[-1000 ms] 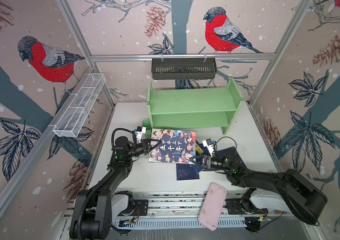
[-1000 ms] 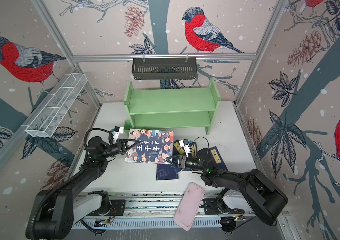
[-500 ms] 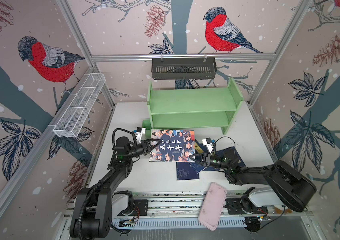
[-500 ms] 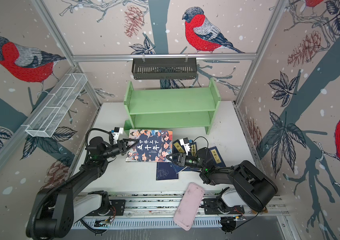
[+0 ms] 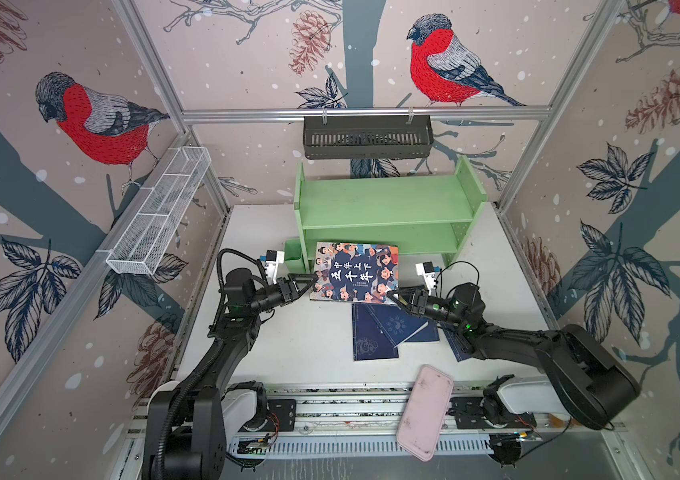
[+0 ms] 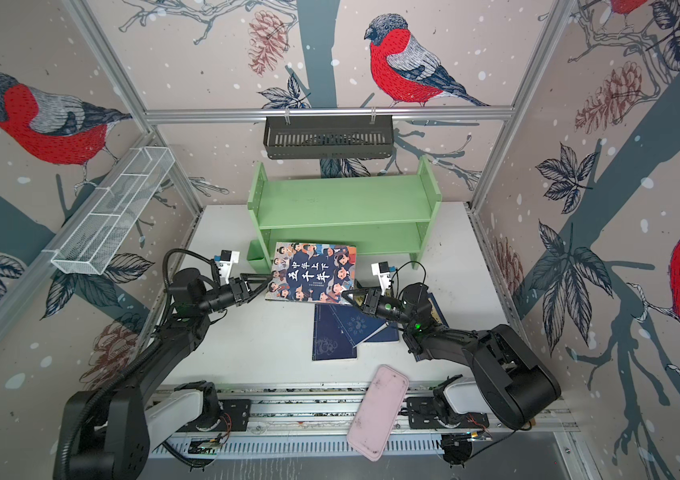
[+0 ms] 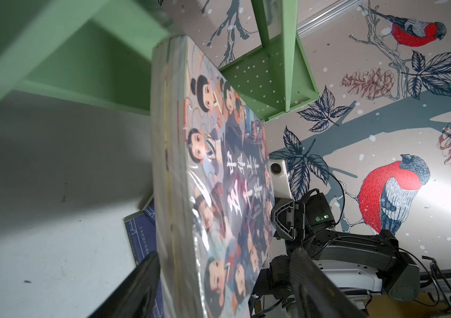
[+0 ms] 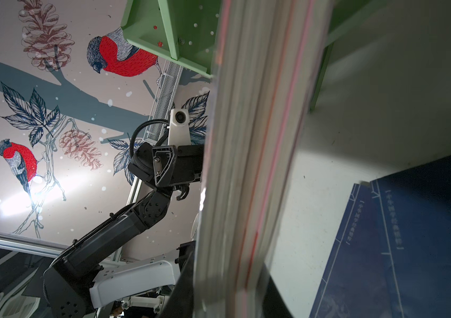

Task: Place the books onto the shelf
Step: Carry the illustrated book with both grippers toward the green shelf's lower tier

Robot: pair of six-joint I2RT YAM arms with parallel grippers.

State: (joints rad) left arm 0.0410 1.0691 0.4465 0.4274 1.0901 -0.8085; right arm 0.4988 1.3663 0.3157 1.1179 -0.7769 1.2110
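Dark blue and ringed with cartoon faces, the large book (image 5: 354, 272) is at the centre of the white table (image 5: 288, 353), with its near edge lifted. Its far edge meets the front of the green shelf (image 5: 384, 199), which stands at 12 o'clock; I cannot tell whether they touch. At the book's 9 o'clock edge the left gripper (image 5: 311, 282) straddles the pages, jaws spread, and the left wrist view shows a gap on the cover side. At the 5 o'clock corner the right gripper (image 5: 390, 294) is clamped on the book. Navy paperbacks (image 5: 373, 336) lie overlapped on the table at 6 o'clock, partly under that corner. Further out, a pink case (image 5: 425, 411) rests on the front rail at 6 o'clock. A black slotted basket (image 5: 367, 137) hangs at 12 o'clock and a white mesh basket (image 5: 159, 212) at 10 o'clock.
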